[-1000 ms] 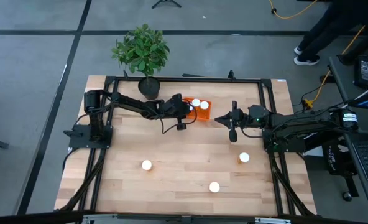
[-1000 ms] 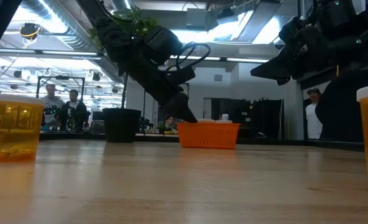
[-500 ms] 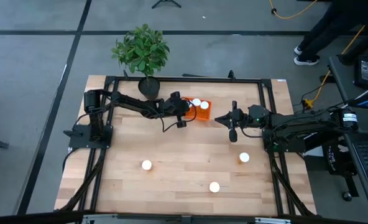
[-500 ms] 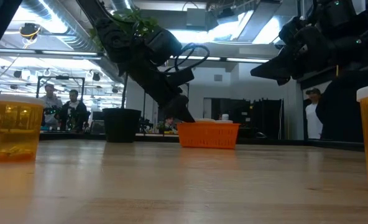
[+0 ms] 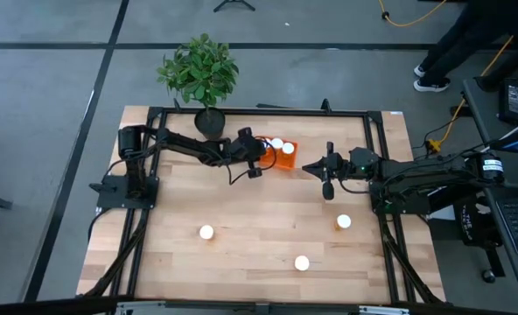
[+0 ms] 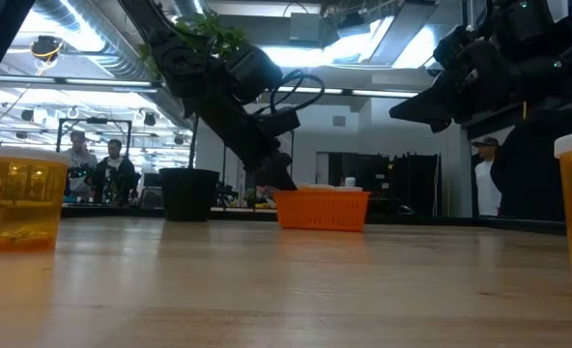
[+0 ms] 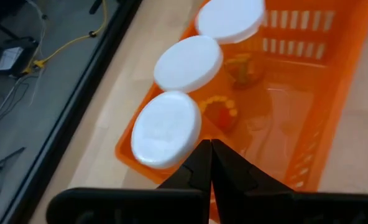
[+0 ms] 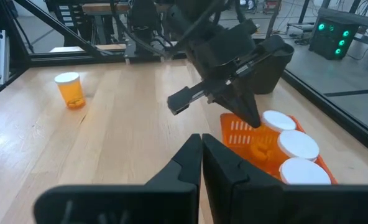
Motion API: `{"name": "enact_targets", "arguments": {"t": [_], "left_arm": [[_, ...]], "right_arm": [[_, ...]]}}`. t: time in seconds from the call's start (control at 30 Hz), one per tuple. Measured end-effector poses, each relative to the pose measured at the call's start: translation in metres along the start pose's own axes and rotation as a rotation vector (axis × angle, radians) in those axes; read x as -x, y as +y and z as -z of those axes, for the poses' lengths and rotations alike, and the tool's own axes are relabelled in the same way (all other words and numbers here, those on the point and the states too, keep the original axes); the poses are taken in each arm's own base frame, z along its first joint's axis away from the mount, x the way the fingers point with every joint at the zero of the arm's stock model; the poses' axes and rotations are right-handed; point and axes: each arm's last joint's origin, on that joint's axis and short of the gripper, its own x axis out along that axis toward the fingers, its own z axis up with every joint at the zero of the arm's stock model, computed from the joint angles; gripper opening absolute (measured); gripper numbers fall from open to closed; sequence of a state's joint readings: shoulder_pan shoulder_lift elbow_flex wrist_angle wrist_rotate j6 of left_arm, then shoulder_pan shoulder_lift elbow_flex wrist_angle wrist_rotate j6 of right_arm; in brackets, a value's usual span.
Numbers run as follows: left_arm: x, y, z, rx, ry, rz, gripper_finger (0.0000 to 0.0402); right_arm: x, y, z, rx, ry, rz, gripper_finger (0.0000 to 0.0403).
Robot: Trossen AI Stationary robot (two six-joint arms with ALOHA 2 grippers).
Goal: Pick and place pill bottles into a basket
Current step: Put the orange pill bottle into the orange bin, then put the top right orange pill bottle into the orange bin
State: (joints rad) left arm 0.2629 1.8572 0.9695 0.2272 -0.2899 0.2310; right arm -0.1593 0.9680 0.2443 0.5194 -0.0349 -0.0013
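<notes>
1. Sitting at the far middle of the worktop, the orange basket holds three pill bottles in a row along one wall, white caps up; my left wrist view shows them as the near bottle, the middle bottle and the far bottle, side by side and just about touching.
2. Orange pills lie inside the bottles of that row.
3. My left pincer hangs at the basket's left edge, its fingers pressed together with nothing between them; in the left wrist view the tips meet just above the basket's near rim, beside the near bottle.
4. My right pincer waits to the right of the basket, well clear of it, fingers also closed and empty.
5. Three more bottles stand loose on the near half of the worktop, well apart from each other: the left bottle, the front bottle and the right bottle.
6. A potted plant stands at the far edge, its dark pot behind my left arm.
7. Beyond the worktop, the low view shows people in the room behind.
</notes>
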Motion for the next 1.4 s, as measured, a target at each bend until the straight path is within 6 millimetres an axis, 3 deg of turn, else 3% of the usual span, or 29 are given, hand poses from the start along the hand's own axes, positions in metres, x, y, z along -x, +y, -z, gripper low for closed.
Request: {"name": "enact_targets", "arguments": {"t": [0.77,1.2,1.4], "left_arm": [[0.005,-0.016,0.001,-0.106,0.027,0.057,0.0001],[0.043,-0.007,-0.03,-0.157,-0.115,0.046,0.0002],[0.082,0.004,-0.037,-0.149,-0.206,0.053,0.0002]], "right_arm": [[0.0,0.0,0.001,-0.001,0.009,-0.001,0.0018],[0.0,0.0,0.001,-0.002,0.014,-0.004,0.0018],[0.0,0.002,0.003,-0.043,0.028,-0.012,0.0017]]}}
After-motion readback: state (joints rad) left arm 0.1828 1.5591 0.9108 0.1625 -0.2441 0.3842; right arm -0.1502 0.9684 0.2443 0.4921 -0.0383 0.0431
